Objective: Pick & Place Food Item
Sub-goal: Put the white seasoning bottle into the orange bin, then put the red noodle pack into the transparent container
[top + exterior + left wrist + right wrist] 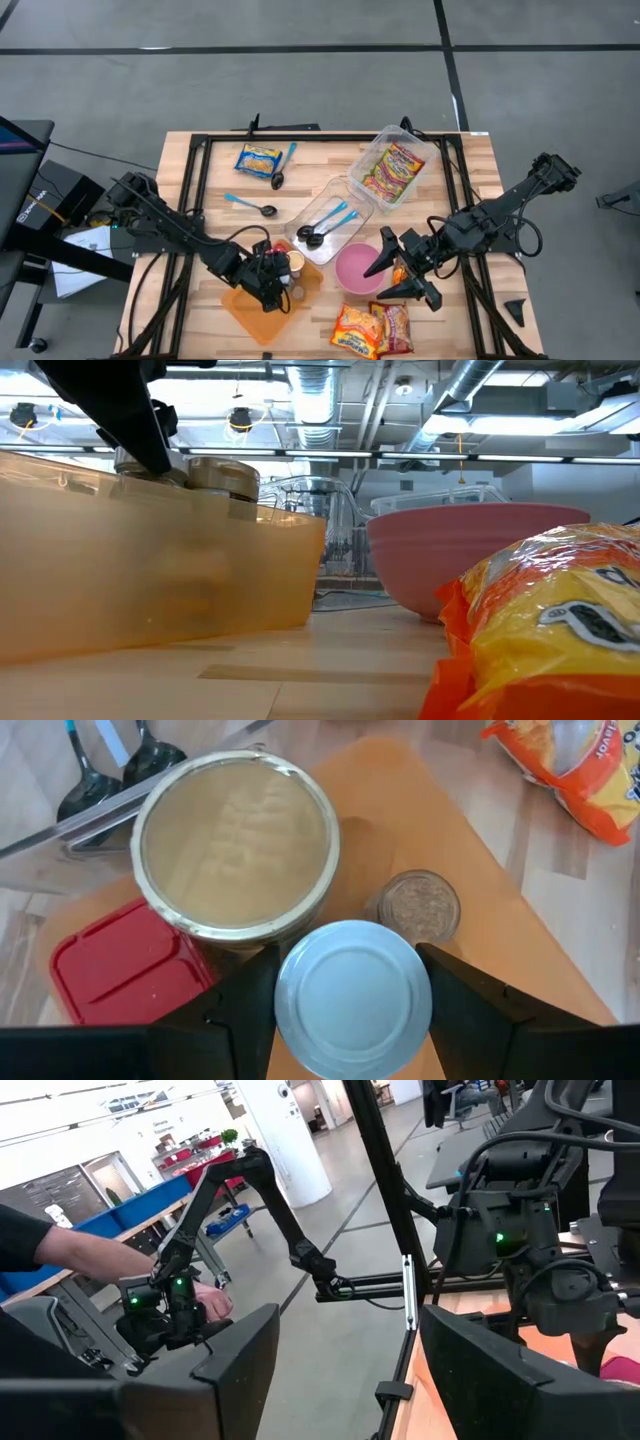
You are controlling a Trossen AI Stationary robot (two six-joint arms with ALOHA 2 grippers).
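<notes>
A silver-lidded can [352, 995] sits gripped between the jaws of the left gripper [350, 1005], held over the orange tray [250, 310] at the near edge of the table [200, 190]. The jaws are partly apart, pressed against the can's sides. Just beside it in the tray stand a larger closed can [235, 845] with a gold rim, a small brown-topped jar [420, 905] and a red lid [120, 965].

Next to the tray is a pink bowl [358, 268], and in front of that lie two orange noodle packs [375, 328]. A clear tub [335, 215] with two blue-handled spoons [325, 228] sits toward the middle of the table, another clear tub [398, 165] with a noodle pack behind it. Two further spoons [252, 205] and a yellow pack [258, 158] lie on the left side.

The right gripper [405, 270] hangs just beside the bowl, jaws standing wide with nothing between them. Its wrist camera looks off into the room, where a person's hand [210, 1300] rests on another rig.
</notes>
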